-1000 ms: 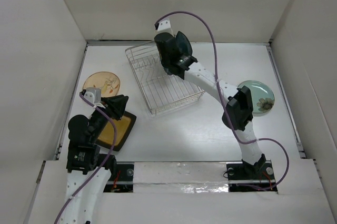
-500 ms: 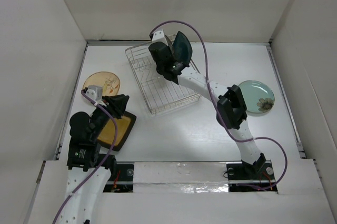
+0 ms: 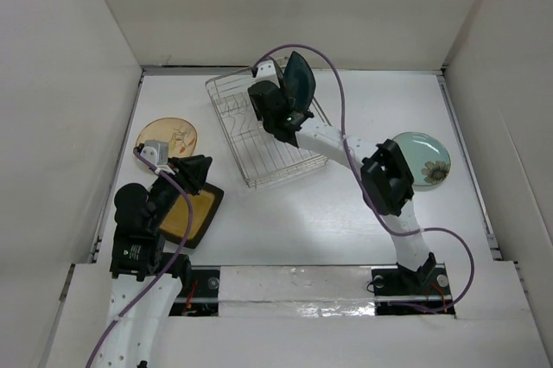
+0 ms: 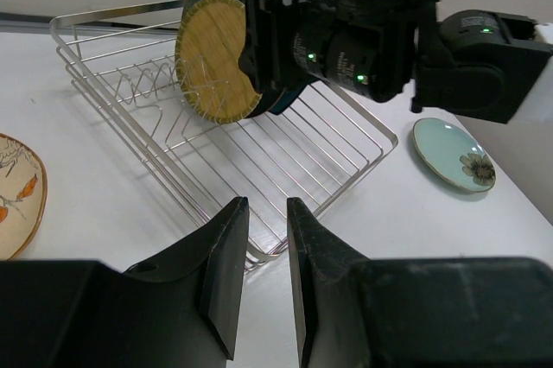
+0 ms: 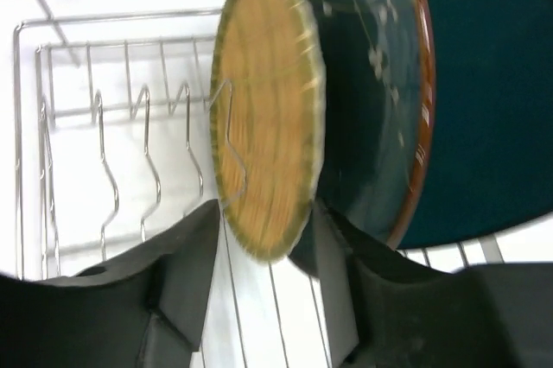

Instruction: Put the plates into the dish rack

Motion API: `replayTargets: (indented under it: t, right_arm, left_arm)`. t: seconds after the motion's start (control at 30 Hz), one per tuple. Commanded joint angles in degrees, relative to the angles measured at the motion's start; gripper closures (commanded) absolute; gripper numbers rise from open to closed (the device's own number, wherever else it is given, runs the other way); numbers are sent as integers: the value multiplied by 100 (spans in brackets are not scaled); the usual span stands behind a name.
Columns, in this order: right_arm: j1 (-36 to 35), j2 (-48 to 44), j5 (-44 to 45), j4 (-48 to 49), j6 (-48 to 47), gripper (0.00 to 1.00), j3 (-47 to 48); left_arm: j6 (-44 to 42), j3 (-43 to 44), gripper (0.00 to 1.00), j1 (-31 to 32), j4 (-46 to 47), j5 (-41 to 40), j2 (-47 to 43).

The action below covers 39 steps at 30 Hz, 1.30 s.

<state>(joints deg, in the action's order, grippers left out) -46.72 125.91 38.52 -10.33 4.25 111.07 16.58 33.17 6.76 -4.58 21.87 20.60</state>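
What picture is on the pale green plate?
A brownish flower on the pale green plate, clearest in the left wrist view.

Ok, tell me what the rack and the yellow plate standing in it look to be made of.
The dish rack looks like thin bare metal wire, silvery and shiny, with light glinting along its bent dividers. The yellow plate has a matte, woven-looking face with a darker rim, like straw or bamboo weave; it could equally be ceramic or plastic printed with that pattern, which the views cannot settle.
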Motion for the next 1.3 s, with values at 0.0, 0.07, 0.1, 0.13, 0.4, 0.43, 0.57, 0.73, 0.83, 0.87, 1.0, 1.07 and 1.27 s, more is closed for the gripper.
replayTargets:
  t: [0.0,0.07,0.1,0.13,0.4,0.43,0.57,0.73,0.83,0.87,1.0,1.07,1.27]
  right_arm:
    - [-65,-1136,-345,602,313,41,-408]
    - [-65,-1889,-485,900,444,39,-1204]
    - [22,-2181,-686,979,532,39,-1532]
    - [144,-2480,-784,1328,637,39,-1875]
    - [1918,-5836,-935,2685,2763,100,-6058]
    - [2234,-6058,-1013,2685,2948,100,-6732]
    - [3790,-6675,-1750,2501,3642,100,-7800]
    - [5563,-6816,-1831,2079,4066,78,-8434]
    - [6471,-6790,-2779,2184,4285,56,-8803]
    - [6952,-6720,-2928,2202,4347,50,-8865]
    - [7887,-6352,-4094,2175,4461,36,-9023]
    - [8186,-6211,-4431,2289,4470,36,-9102]
    - [8267,-5324,-5126,2860,4611,35,-9085]
  left_arm:
    - [-49,111,78,35,194,63,49]
    - [-41,111,78,35,203,63,41]
    - [-41,111,78,35,212,63,32]
    - [-41,111,78,35,212,63,14]
    - [-23,102,78,35,238,142,-100]
    - [-14,102,78,35,247,134,-117]
    - [-6,102,78,35,264,169,-170]
    - [12,129,78,35,282,55,-240]
    - [12,128,78,35,273,81,-258]
    - [21,137,77,88,265,55,-267]
    - [12,155,77,141,238,-68,-328]
    - [-5,164,77,194,229,-104,-355]
    - [-41,173,73,246,194,-157,-381]
